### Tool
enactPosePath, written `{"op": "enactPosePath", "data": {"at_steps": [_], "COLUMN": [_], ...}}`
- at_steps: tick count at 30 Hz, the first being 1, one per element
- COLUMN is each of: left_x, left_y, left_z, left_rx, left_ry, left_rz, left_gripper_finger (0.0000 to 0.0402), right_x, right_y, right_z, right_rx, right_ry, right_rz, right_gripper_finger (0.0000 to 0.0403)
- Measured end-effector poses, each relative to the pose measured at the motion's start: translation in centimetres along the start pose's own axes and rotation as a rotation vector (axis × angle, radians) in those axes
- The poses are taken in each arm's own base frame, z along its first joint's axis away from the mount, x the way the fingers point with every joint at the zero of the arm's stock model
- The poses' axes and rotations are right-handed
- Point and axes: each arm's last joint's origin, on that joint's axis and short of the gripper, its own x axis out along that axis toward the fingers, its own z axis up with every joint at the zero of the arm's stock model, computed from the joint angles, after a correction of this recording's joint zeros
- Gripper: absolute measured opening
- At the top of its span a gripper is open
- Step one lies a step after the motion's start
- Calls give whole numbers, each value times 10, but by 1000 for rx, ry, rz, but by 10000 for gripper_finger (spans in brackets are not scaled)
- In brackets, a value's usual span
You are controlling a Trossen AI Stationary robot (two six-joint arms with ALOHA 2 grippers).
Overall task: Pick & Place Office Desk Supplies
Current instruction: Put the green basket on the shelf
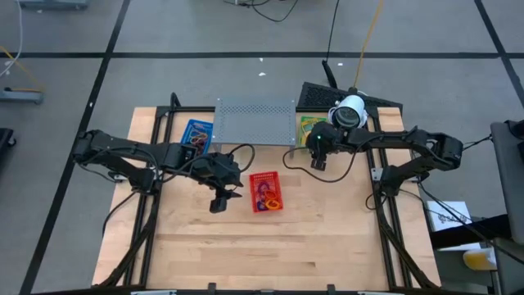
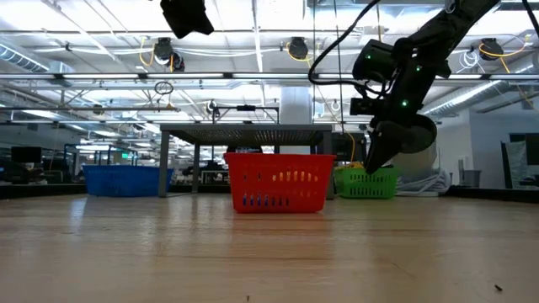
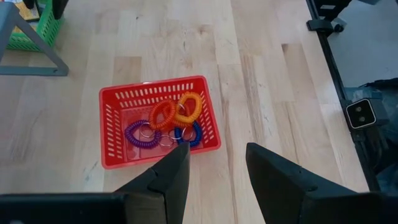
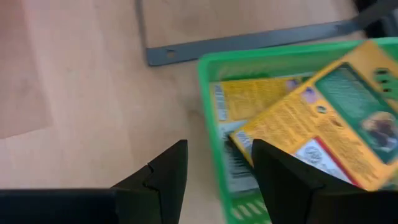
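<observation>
The red mesh basket (image 3: 118, 124) stands mid-table and holds coiled bands: orange (image 3: 177, 111), purple (image 3: 140, 134) and blue (image 3: 188, 134). My left gripper (image 3: 217, 152) hovers open above the table beside this basket (image 1: 265, 191), nothing between its fingers. At the far right stands the green basket (image 4: 249, 59), where yellow-and-green packets (image 4: 311, 118) lie overlapping. My right gripper (image 4: 219, 149) hangs open over the green basket's near wall, tilted down, with nothing between its fingers; the low view shows it (image 2: 377, 160) just above that basket (image 2: 366, 181).
A grey perforated rack (image 1: 255, 121) stands at the far middle, between the green basket and a blue basket (image 1: 196, 135) with small items in it. Bare wood (image 1: 270, 254) fills the near half of the table. Black frame rails (image 1: 381, 213) run along both sides.
</observation>
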Motion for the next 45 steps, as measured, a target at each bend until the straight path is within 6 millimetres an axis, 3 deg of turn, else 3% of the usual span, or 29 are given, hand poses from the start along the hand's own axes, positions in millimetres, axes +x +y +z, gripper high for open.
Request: {"op": "enactPosePath", "data": {"at_steps": [7, 17, 29, 34, 39, 45], "left_x": [0, 0, 0, 0, 0, 0], "left_y": [0, 0, 0, 0, 0, 0], "left_z": [0, 0, 0, 0, 0, 0], "left_rx": [0, -3, -27, -34, -40, -35], "left_ry": [0, 0, 0, 0, 0, -2], "left_rz": [0, -1, -1, -1, -1, 0], "left_gripper_finger": [166, 166, 166, 166, 166, 166], "right_x": [1, 9, 10, 10, 10, 10], "right_y": [1, 6, 7, 5, 5, 7], "right_z": [-3, -23, -25, -22, -22, -19], "right_rx": [28, 101, 122, 123, 179, 248], "right_ry": [3, 71, 71, 40, 43, 27], "right_rz": [58, 144, 143, 117, 107, 126], "right_gripper_finger": [169, 169, 165, 118, 17, 2]}}
